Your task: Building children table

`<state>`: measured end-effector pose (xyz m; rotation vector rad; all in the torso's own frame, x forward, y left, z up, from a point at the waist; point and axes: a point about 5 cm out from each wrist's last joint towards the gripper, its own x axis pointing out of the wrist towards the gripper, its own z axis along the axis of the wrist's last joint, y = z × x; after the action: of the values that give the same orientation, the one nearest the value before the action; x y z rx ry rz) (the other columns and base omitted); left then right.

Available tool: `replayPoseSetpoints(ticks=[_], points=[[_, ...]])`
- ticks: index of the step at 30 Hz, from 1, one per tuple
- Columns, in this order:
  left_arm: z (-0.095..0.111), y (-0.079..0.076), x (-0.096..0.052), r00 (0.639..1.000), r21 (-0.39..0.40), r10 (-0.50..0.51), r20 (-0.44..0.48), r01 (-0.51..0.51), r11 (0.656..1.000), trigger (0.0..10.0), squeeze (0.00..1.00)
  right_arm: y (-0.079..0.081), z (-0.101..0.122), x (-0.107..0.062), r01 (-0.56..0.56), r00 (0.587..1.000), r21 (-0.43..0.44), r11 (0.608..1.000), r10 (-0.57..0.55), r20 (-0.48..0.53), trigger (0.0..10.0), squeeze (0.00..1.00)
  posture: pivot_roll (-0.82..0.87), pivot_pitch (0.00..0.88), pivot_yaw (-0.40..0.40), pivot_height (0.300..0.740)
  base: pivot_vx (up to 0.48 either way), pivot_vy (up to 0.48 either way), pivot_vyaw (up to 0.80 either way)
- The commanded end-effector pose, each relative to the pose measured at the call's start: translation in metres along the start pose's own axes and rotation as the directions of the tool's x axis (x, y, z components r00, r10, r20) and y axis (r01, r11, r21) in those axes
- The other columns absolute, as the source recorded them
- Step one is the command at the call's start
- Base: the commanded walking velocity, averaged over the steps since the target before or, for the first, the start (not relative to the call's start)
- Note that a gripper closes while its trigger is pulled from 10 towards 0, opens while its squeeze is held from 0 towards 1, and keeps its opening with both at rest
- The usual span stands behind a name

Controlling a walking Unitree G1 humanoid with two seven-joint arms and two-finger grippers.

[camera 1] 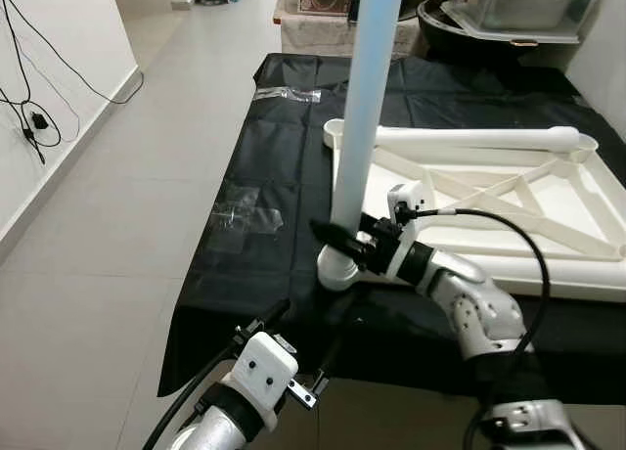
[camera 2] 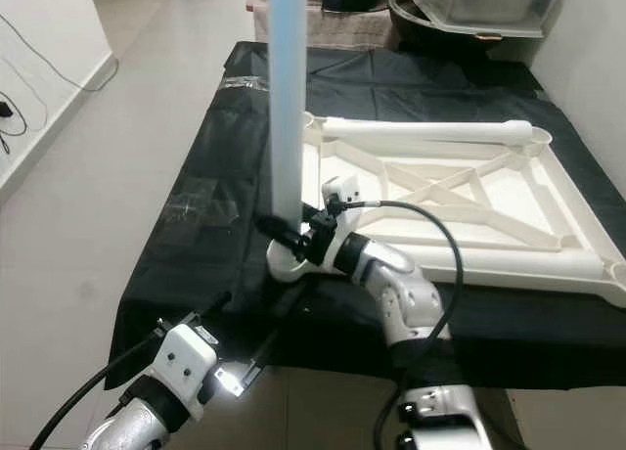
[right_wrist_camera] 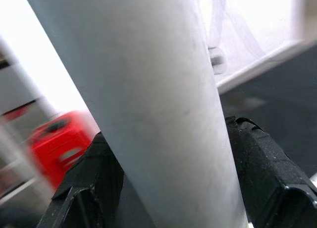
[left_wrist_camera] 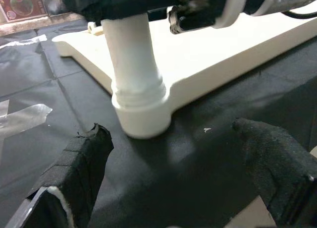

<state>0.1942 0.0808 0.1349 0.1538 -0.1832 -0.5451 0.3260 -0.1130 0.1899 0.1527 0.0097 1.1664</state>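
Table top: I see the white children's table top [camera 1: 509, 225] lying upside down on a black sheet [camera 1: 274, 176] spread over a table, filling the centre right of the left eye view, its ribbed underside facing up.
Upright leg: a pale tube, the table leg [camera 1: 364, 108], stands vertical at the near left corner of the top, its foot seated in the round corner socket [camera 1: 337, 269]; it runs out of the top of the frame.
Lying leg: a second white leg [camera 1: 469, 137] rests lengthwise along the far edge of the top.
Right gripper: my right gripper [camera 1: 342, 237] reaches in from the lower right and its fingers [right_wrist_camera: 262, 178] pinch the upright leg low down, just above the socket; the right wrist view has the tube pressed between both black pads.
Left gripper: my left gripper [left_wrist_camera: 183, 173] hovers at the lower left, near the socket corner but apart from it, fingers [left_wrist_camera: 79, 168] spread wide with nothing between them.
Floor: pale tiles [camera 1: 117, 254] lie left of the sheet, and a black cable [camera 1: 34, 122] hangs on the wall at upper left.
Sheet litter: a clear plastic wrapper [camera 1: 240, 215] lies on the sheet, left of the leg.
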Motion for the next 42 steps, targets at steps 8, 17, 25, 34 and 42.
replayPoseSetpoints(ticks=[8, 17, 25, 34, 42], points=[[-0.005, -0.003, -0.003, 1.0, -0.005, -0.006, -0.03, 0.006, 1.0, 10.0, 0.0, 0.021, -0.025, 0.043, -0.238, 0.965, 0.005, 0.971, 0.237, -0.11, 0.0, 0.0, 0.11, 0.161, -0.049, 0.74, 0.0, 0.0, 0.0], [-0.005, -0.002, -0.003, 1.0, -0.006, -0.002, -0.028, 0.002, 1.0, 10.0, 0.0, -0.013, -0.012, 0.042, 0.328, 0.944, -0.123, 0.936, -0.329, 0.016, 0.0, 0.0, 0.09, 0.16, -0.048, 0.74, 0.0, 0.0, 0.0], [-0.006, -0.002, -0.003, 0.999, -0.008, -0.007, -0.031, 0.007, 1.0, 10.0, 0.0, -0.026, -0.01, -0.017, 0.957, 0.288, -0.01, 0.289, -0.948, 0.137, 0.0, 0.0, 0.09, 0.159, -0.043, 0.74, 0.0, 0.0, 0.0], [-0.006, -0.001, -0.002, 0.999, -0.005, -0.007, -0.032, 0.007, 1.0, 10.0, 0.0, -0.004, -0.022, -0.002, 0.978, 0.169, 0.105, 0.182, -0.978, 0.124, 0.0, 0.0, 0.09, 0.16, -0.048, 0.74, 0.0, 0.0, 0.0], [-0.007, -0.001, -0.002, 0.999, -0.005, -0.006, -0.033, 0.005, 1.0, 10.0, 0.0, -0.004, -0.016, 0.019, 0.886, 0.438, 0.064, 0.459, -0.875, 0.206, 10.0, 1.0, 0.09, 0.16, -0.048, 0.74, 0.0, 0.0, 0.0]])
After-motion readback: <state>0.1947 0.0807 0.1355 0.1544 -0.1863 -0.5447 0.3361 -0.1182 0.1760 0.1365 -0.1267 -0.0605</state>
